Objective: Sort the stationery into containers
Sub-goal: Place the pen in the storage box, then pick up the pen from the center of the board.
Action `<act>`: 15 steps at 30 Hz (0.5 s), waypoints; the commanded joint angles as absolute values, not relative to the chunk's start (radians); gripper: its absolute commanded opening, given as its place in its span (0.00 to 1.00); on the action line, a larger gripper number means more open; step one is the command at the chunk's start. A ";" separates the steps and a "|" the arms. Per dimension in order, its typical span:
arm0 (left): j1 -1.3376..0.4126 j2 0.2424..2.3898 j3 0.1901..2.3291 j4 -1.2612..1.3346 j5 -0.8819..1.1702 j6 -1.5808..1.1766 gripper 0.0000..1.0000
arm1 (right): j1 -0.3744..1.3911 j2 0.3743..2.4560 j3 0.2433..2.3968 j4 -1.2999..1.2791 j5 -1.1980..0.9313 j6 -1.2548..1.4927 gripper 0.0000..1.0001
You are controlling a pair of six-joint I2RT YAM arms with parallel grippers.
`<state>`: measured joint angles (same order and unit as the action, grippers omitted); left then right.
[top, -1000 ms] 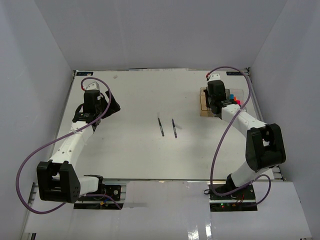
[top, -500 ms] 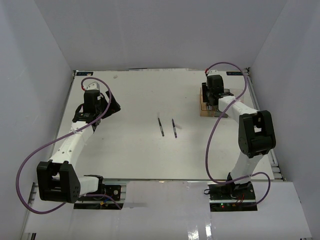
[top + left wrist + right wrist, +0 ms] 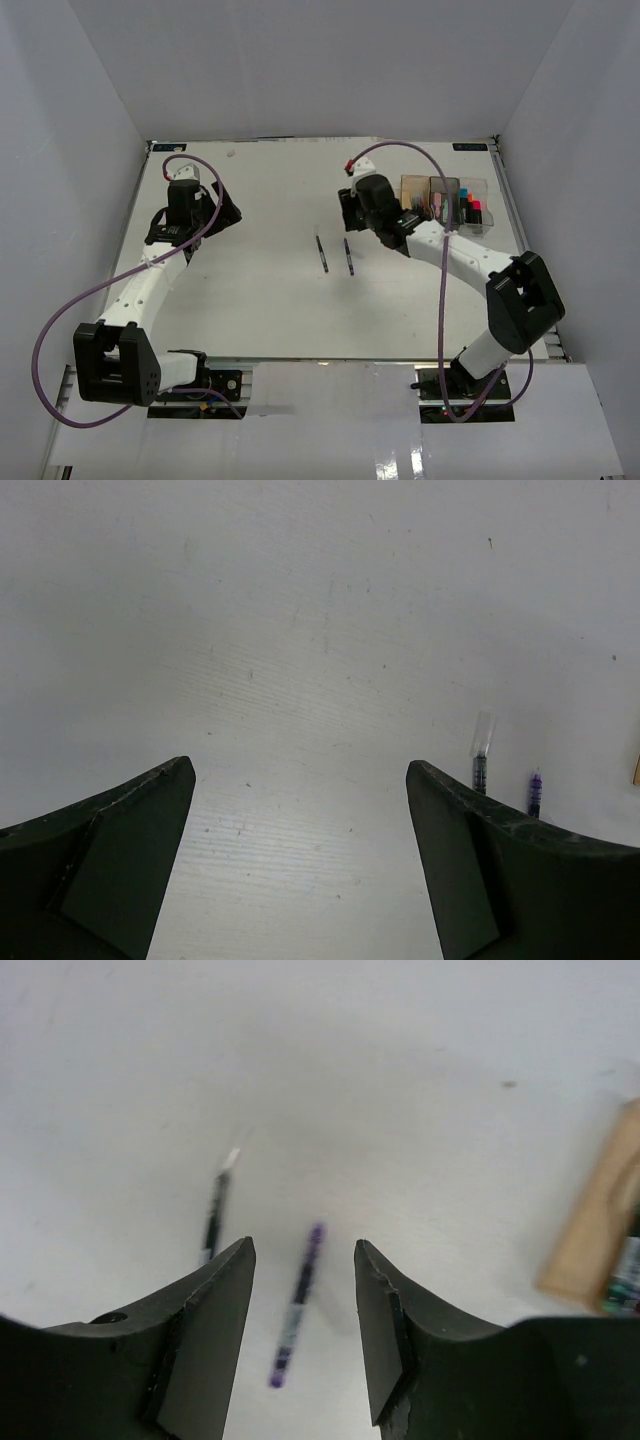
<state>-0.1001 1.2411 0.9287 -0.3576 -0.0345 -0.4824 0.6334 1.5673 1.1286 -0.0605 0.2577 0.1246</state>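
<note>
thin dark pens [image 3: 348, 256] on matte table [image 3: 260, 300]; left fingers [image 3: 110, 870] wide, right fingers [image 3: 200, 1340] half-open, empty

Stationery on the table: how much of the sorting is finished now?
Done: the three containers already hold markers. In hand: nothing; the open right claw hovers by the purple pen. Left: that pen and the second pen, both on the table.
</note>
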 commanded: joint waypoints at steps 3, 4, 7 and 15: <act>-0.094 1.229 0.930 -0.339 -0.020 -0.476 0.98 | 0.807 1.686 1.123 -0.066 0.307 0.271 0.51; -0.094 1.227 0.930 -0.339 -0.021 -0.476 0.98 | 0.842 1.709 1.137 -0.075 0.311 0.279 0.51; -0.094 1.227 0.930 -0.339 -0.025 -0.474 0.98 | 0.900 1.796 1.201 -0.120 0.380 0.305 0.49; -0.094 1.223 0.930 -0.339 -0.018 -0.474 0.98 | 0.925 1.911 1.220 -0.107 0.393 0.334 0.46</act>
<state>-0.1001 1.2411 0.9287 -0.3576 -0.0326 -0.4805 0.9295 1.8984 1.1748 -0.1204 0.3458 0.2966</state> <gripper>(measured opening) 0.977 0.459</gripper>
